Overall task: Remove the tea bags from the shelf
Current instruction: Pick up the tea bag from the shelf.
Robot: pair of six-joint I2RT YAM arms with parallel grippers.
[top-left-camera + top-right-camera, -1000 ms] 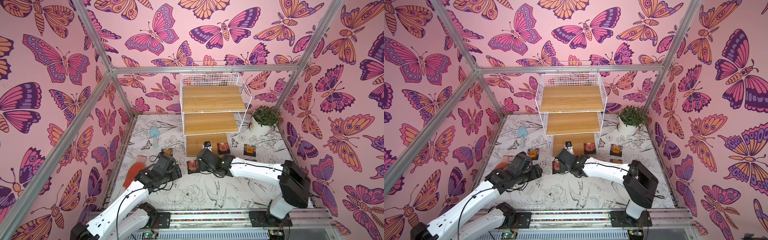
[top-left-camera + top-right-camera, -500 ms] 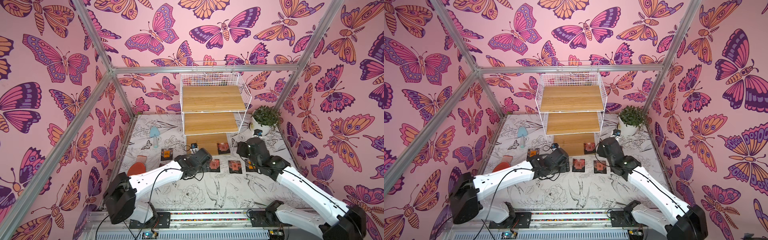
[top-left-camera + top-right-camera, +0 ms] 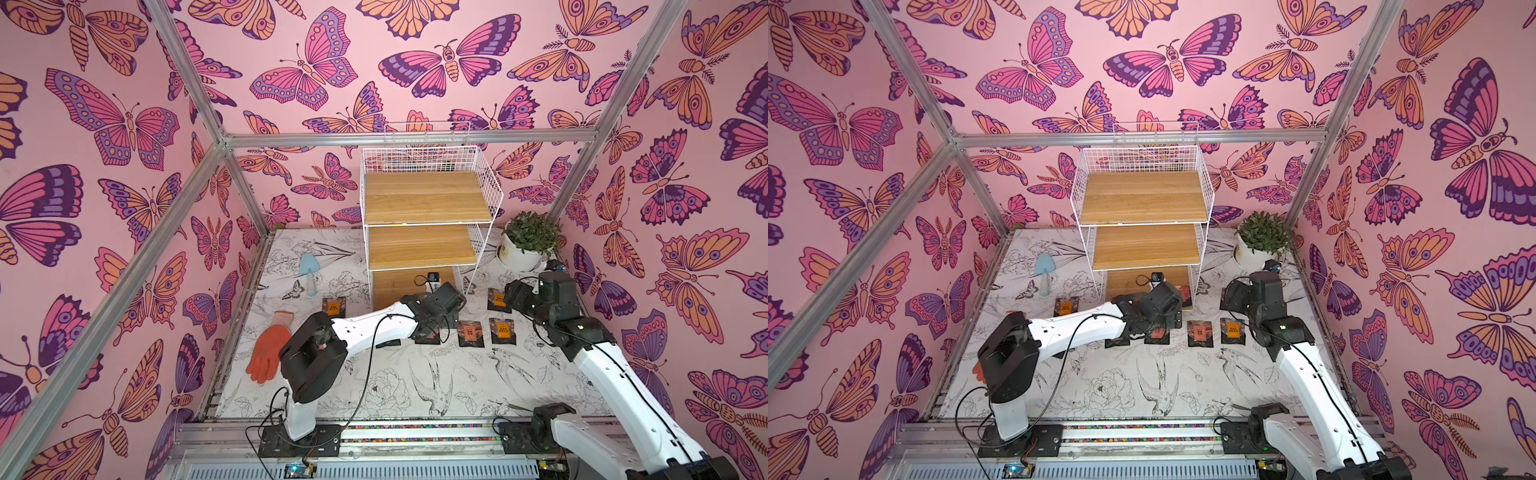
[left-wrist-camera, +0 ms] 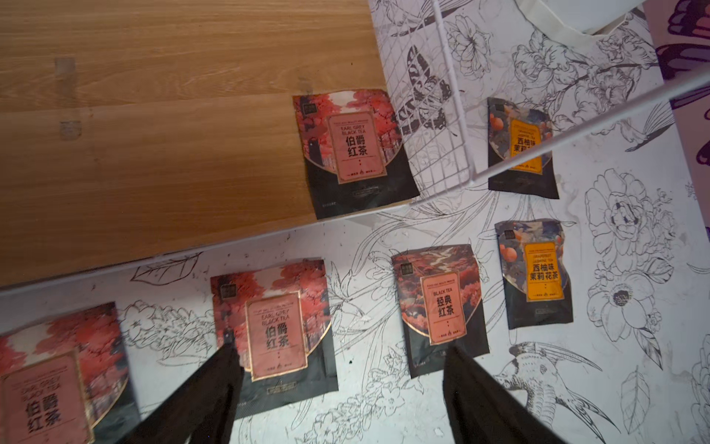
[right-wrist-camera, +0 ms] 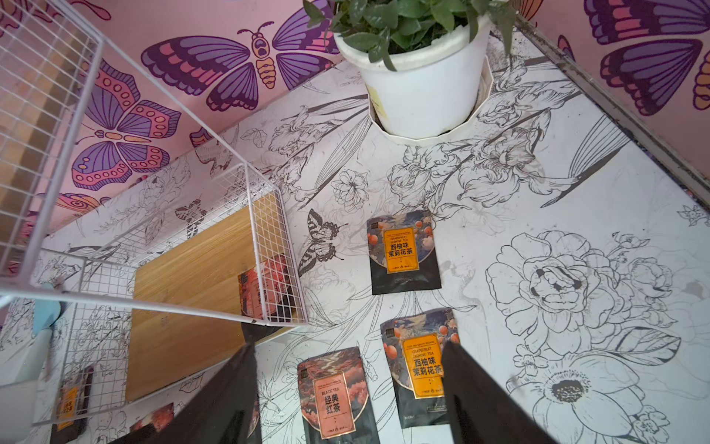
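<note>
1 flat, glossy black sachet [image 4: 355,153] lies at the white wire shelf's [image 4: 153,134] smooth wooden bottom-board corner; left gripper [image 4: 341,351] and right gripper [image 5: 347,346] gape, empty.

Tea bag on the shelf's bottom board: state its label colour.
The tea bag has a reddish-pink label; clearest in left wrist view.

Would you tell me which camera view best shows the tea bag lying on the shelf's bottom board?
The left wrist view: the tea bag lies unobstructed, label readable. The right wrist view shows it behind mesh of the shelf; a top view shows a sliver.
</note>
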